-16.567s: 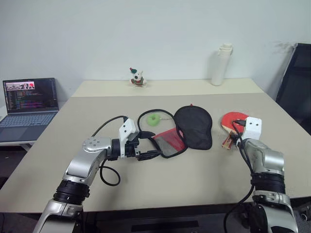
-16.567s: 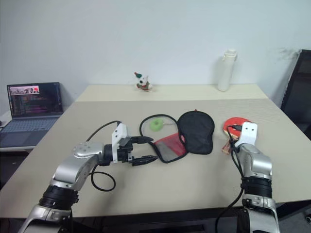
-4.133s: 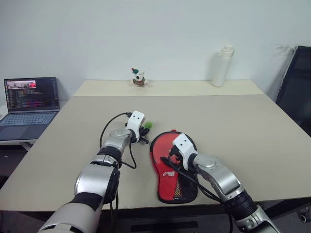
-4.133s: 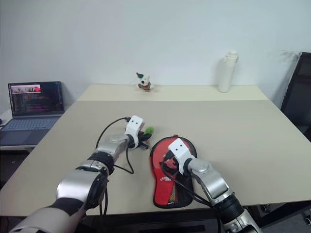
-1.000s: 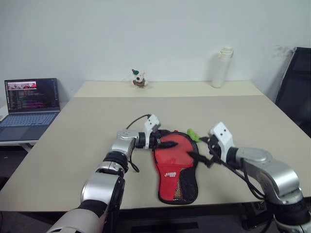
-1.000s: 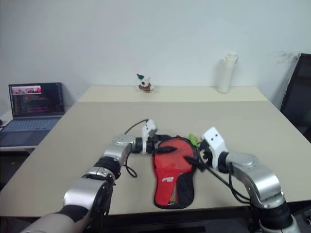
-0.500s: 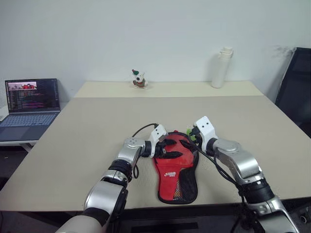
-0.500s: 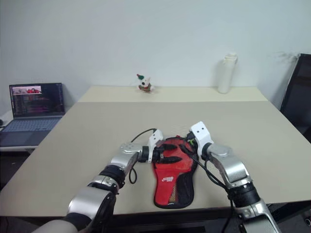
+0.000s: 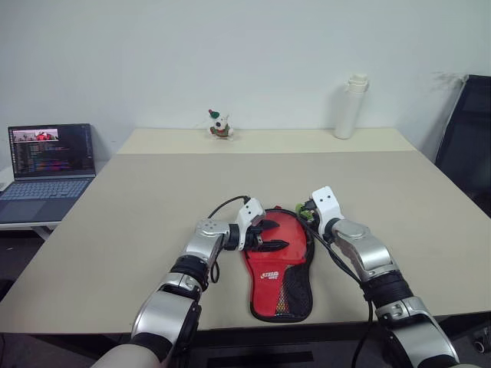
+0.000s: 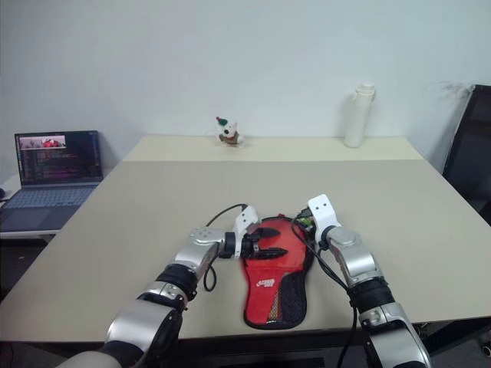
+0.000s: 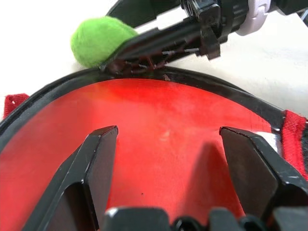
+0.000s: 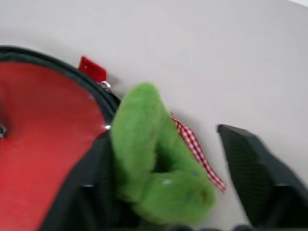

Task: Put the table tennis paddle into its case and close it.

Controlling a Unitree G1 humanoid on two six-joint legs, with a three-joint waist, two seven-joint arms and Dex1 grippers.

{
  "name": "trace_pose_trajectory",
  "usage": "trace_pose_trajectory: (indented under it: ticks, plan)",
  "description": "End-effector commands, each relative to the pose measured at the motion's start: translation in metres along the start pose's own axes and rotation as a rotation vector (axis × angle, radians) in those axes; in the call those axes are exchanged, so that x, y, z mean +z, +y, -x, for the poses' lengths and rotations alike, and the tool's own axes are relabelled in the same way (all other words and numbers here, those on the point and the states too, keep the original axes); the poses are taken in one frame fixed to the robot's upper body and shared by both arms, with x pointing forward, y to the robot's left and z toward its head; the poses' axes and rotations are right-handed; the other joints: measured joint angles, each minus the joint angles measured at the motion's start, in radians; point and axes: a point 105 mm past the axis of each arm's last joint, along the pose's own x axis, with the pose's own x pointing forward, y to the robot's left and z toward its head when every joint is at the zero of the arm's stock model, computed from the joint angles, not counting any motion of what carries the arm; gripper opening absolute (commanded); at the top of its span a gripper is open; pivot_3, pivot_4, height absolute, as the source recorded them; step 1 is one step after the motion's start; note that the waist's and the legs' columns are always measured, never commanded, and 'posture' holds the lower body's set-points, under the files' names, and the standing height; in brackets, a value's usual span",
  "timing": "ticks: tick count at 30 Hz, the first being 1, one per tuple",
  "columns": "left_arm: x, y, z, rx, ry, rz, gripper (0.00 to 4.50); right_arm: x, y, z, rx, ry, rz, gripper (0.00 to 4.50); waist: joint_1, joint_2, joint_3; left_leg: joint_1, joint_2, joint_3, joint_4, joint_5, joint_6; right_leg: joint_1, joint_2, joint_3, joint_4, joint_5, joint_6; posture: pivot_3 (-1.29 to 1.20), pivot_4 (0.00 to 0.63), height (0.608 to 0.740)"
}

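Left hand (image 11: 163, 144): spread, over the case's (image 9: 278, 264) red face
Right hand (image 12: 168, 173): half-spread around green plush charm (image 12: 156, 159), grip unclear; head view partly hides charm
Case axis: round end between hands, narrow end toward desk (image 9: 138, 192) edge

The paddle-shaped soft case (image 9: 278, 264) is red with a black rim and black mesh. Beside the case, a fuzzy green charm (image 12: 156, 163) carries a red-and-white checked ribbon (image 12: 198, 151).
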Motion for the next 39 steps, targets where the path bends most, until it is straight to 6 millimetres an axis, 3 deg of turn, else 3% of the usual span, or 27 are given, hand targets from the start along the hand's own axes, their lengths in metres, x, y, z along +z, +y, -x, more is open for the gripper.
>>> trace_pose_trajectory:
  ticks: [1, 6, 12, 19, 26, 31, 39]
  plan:
    - [-0.015, -0.006, -0.002, -0.009, 0.033, 0.044, 3.69, 0.01, -0.012, 0.005, -0.044, -0.039, -0.042, 1.61, 0.0, 0.0, 0.0, 0.0, 0.0, 0.0, 0.0, 0.0, 0.0, 0.0, 0.0, 0.0, 0.0, 0.0, 0.0, 0.0, 0.15, 0.74]
    - [-0.019, -0.01, -0.007, -0.015, 0.043, 0.055, 3.69, 0.008, -0.013, 0.009, -0.046, -0.035, -0.061, 0.04, 0.003, 0.0, 0.0, 0.0, 0.0, -0.001, 0.0, 0.0, 0.0, 0.0, 0.0, 0.0, 0.0, 0.0, 0.0, 0.0, 0.15, 0.74]
    - [-0.019, -0.016, -0.017, -0.042, 0.047, 0.075, 3.69, 0.008, -0.031, 0.022, -0.079, -0.032, -0.06, 0.04, 0.006, 0.001, -0.001, 0.0, -0.001, 0.0, 0.0, 0.0, 0.0, 0.001, -0.001, 0.0, -0.001, 0.0, 0.0, 0.0, 0.15, 0.74]
    - [-0.028, -0.024, -0.021, -0.079, 0.081, 0.085, 3.69, 0.002, -0.058, 0.053, -0.106, -0.002, -0.033, 0.04, 0.012, 0.004, -0.003, 0.0, -0.002, 0.0, 0.0, 0.0, 0.0, 0.001, -0.001, -0.001, -0.001, -0.001, 0.003, 0.0, 0.15, 0.74]
    - [-0.031, -0.028, -0.027, -0.08, 0.087, 0.121, 3.69, -0.018, -0.025, 0.099, 0.147, 0.082, 0.049, 0.04, 0.026, 0.006, -0.005, -0.001, -0.002, 0.0, 0.0, 0.0, 0.0, 0.002, -0.001, -0.001, -0.003, -0.003, 0.005, 0.0, 0.15, 0.74]
    - [-0.03, -0.029, -0.033, -0.075, 0.095, 0.123, 3.69, -0.042, 0.023, 0.157, 0.436, 0.202, 0.109, 0.04, 0.04, 0.008, -0.009, -0.001, -0.002, -0.001, 0.0, 0.0, 0.0, 0.003, -0.001, -0.003, -0.005, -0.004, 0.006, 0.0, 0.15, 0.74]
    - [-0.03, -0.029, -0.038, -0.073, 0.105, 0.12, 3.69, -0.061, 0.052, 0.203, 0.607, 0.306, 0.123, 0.04, 0.035, 0.007, -0.011, 0.009, -0.002, -0.002, 0.001, -0.001, 0.0, 0.013, -0.002, -0.004, -0.005, -0.007, 0.002, 0.0, 0.15, 0.74]
